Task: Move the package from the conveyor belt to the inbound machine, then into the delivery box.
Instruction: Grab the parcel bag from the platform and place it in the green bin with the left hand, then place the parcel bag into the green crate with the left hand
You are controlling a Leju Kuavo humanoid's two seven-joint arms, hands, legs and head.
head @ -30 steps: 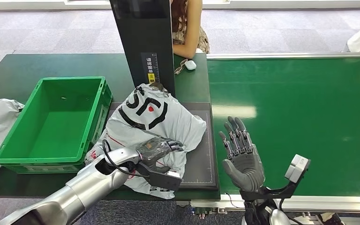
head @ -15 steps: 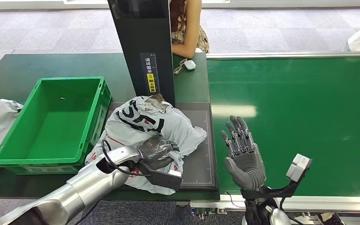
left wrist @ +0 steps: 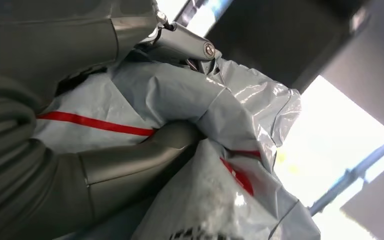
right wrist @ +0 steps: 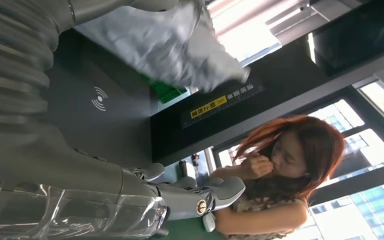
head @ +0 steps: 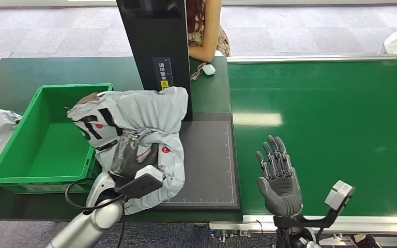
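Left hand (head: 129, 157) grips grey package (head: 134, 124), raised at left-centre of frame, over the near right rim of green delivery box (head: 10, 155) and the dark inbound machine pad (head: 207, 160); right hand (head: 279, 178) empty, fingers spread, lower right over conveyor belt (head: 341, 119).

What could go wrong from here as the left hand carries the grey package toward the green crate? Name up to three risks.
1. The left hand grips only a fold of the floppy grey package, so the film could slip loose.
2. The package hangs across the green crate's near wall and may snag or land outside.
3. It swings close to the black scanner column and could brush it.
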